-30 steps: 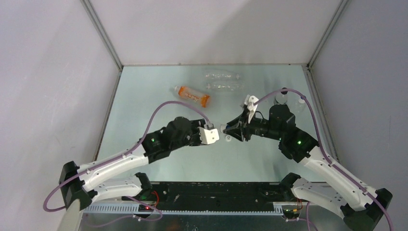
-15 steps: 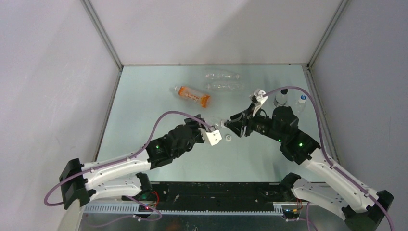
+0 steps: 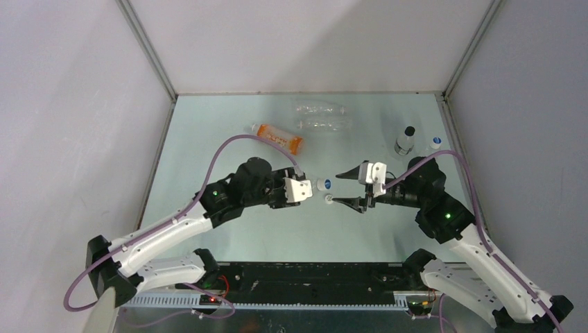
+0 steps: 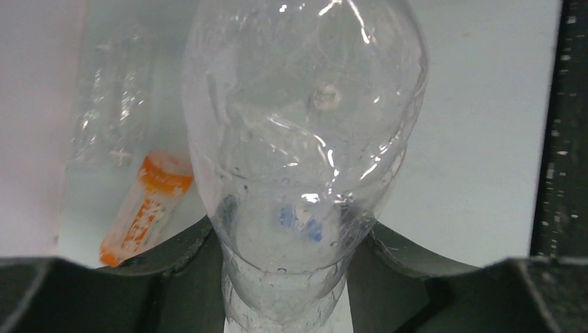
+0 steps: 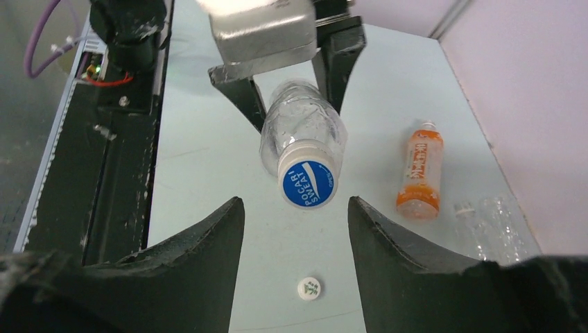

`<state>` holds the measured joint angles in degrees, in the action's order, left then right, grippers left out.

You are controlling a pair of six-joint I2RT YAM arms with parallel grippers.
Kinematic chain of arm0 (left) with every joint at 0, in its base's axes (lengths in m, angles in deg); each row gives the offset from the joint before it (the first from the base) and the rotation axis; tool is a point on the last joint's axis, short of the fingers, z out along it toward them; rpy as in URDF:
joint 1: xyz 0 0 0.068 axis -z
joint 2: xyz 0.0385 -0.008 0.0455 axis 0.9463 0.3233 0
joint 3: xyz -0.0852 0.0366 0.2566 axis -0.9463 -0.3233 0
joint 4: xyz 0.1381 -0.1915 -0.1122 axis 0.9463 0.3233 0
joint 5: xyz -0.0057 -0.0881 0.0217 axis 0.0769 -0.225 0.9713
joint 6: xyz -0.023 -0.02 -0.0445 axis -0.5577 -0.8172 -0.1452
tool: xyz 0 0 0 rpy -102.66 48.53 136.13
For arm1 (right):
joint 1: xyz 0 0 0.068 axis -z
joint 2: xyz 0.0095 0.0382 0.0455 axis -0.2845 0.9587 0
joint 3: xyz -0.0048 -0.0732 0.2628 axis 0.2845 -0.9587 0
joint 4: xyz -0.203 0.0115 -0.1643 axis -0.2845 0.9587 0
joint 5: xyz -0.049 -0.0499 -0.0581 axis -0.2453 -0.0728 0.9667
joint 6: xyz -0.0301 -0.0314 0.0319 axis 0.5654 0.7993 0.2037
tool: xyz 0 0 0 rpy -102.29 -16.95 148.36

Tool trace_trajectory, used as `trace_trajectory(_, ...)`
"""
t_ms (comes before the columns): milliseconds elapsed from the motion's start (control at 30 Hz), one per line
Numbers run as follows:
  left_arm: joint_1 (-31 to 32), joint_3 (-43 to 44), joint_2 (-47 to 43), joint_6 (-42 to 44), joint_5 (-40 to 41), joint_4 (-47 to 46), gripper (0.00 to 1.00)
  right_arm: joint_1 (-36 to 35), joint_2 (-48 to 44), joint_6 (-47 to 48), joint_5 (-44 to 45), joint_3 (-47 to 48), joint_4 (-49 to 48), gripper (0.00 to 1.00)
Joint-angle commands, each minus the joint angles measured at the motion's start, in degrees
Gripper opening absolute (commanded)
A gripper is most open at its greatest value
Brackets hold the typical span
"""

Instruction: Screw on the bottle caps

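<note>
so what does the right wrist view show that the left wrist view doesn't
Only right wrist: the blue-topped cap printed POCARI SWEAT on the neck of the held bottle, a loose white cap on the table, and the right gripper open in front. Only left wrist: the bottle's body from its base end, its cap just a blue blur through the plastic. Both: that bottle clamped in the left gripper, the orange bottle lying down and clear bottles beside it.

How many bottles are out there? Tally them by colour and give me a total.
Clear bottles: 5, with one held, two lying and two upright
Orange bottles: 1
Total: 6
</note>
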<state>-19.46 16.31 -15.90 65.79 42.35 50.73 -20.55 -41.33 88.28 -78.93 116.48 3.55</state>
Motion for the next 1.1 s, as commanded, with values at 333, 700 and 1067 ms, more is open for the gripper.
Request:
trace_trajectory(333,-0.4,6.7,3.9,-0.1,-10.9,8.0,0.02,-1.4,2.0,6.6,-5.0,3.3,1.9,0.52)
trace_trajectory(700,-0.4,7.5,4.6,-0.7,-10.8,6.9,0.02,-1.5,3.3,4.1,-5.4,3.3,2.9,0.27)
trace_trajectory(1067,5.3,-3.1,-1.8,0.7,18.7,-12.7,0.03,-2.7,4.8,-38.7,19.0,2.8,-5.0,0.00)
